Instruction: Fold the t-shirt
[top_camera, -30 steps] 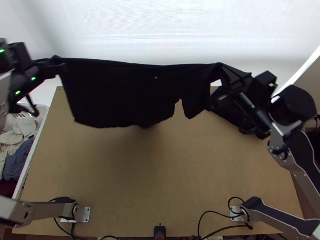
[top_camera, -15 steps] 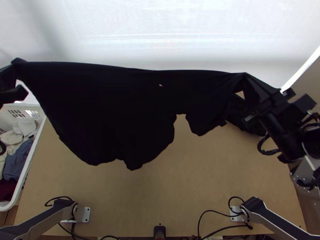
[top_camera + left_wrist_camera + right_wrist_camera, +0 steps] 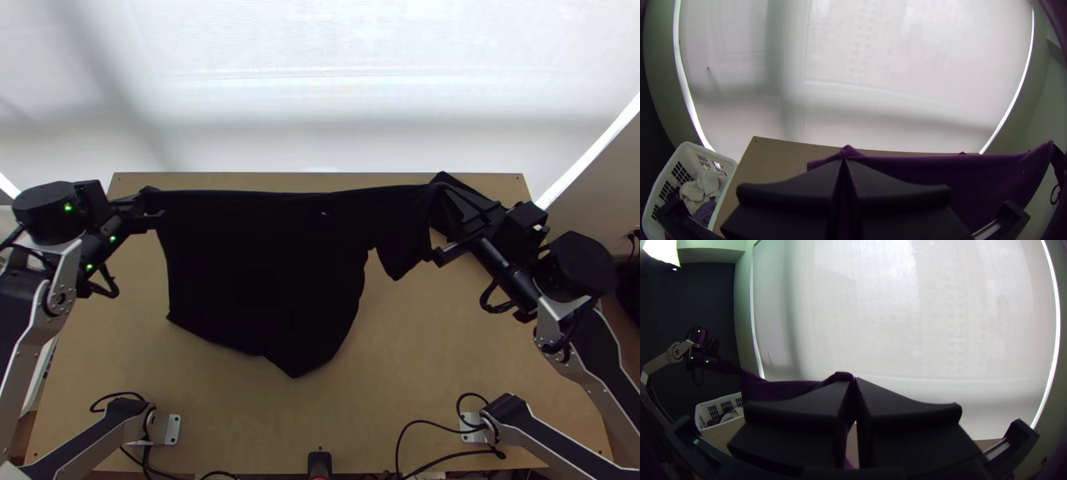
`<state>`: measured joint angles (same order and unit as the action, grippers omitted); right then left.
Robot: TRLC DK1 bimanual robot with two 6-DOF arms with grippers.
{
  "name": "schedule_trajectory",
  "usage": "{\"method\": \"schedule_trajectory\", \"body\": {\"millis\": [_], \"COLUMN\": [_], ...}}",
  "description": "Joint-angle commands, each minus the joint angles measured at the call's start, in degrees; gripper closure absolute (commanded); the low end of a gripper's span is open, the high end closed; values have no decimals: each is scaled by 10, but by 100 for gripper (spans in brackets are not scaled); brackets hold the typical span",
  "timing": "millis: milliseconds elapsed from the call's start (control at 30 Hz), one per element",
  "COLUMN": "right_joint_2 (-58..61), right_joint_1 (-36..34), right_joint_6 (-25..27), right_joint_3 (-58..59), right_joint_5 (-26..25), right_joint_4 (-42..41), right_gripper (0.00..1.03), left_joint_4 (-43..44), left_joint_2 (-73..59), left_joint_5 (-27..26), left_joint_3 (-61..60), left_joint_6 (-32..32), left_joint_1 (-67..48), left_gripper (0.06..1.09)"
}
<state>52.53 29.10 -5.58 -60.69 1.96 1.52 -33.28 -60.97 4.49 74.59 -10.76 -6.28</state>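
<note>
The t-shirt (image 3: 256, 264) hangs stretched between both grippers, black in the top view; its upper edge is nearly straight and its lower part droops toward the table's near side. At its left upper corner my left gripper (image 3: 150, 210) holds the cloth. My right gripper (image 3: 446, 214) grips the other upper end, beside a short drooping flap. In the left wrist view, my left gripper (image 3: 844, 163) is closed on a bunch of the shirt (image 3: 996, 178), purple there. The right wrist view has my right gripper (image 3: 854, 383) pinching the shirt (image 3: 782, 389) between its tips.
A dark cloth-like bundle (image 3: 512, 294) lies under the right gripper on the wooden table (image 3: 416, 344). Left of the table stands a white basket (image 3: 671, 178) of clothes. Cables run along the near edge, and a pale blind (image 3: 320, 88) hangs behind the table.
The grippers first spread apart, then came closer together and down the top view. The shirt's lower edge swung toward the near side while both kept hold.
</note>
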Motion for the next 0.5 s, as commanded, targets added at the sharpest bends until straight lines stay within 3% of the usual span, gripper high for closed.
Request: {"method": "schedule_trajectory", "body": {"millis": [0,167,467], "right_joint_2": [8,62,170], "right_joint_1": [-22,-46,-84], "right_joint_6": [-9,-8,-20], "right_joint_3": [22,29,28], "right_joint_5": [-16,-12,-9], "right_joint_4": [-56,-99,-204], "right_gripper": [100,100,100], "left_joint_4": [64,140,170], "left_joint_2": [-31,-146,-429], "left_joint_5": [15,15,16], "left_joint_3": [-16,14,233], "left_joint_6": [-7,-13,-55], "left_joint_1": [1,-17,-33], "left_gripper": [105,105,105]}}
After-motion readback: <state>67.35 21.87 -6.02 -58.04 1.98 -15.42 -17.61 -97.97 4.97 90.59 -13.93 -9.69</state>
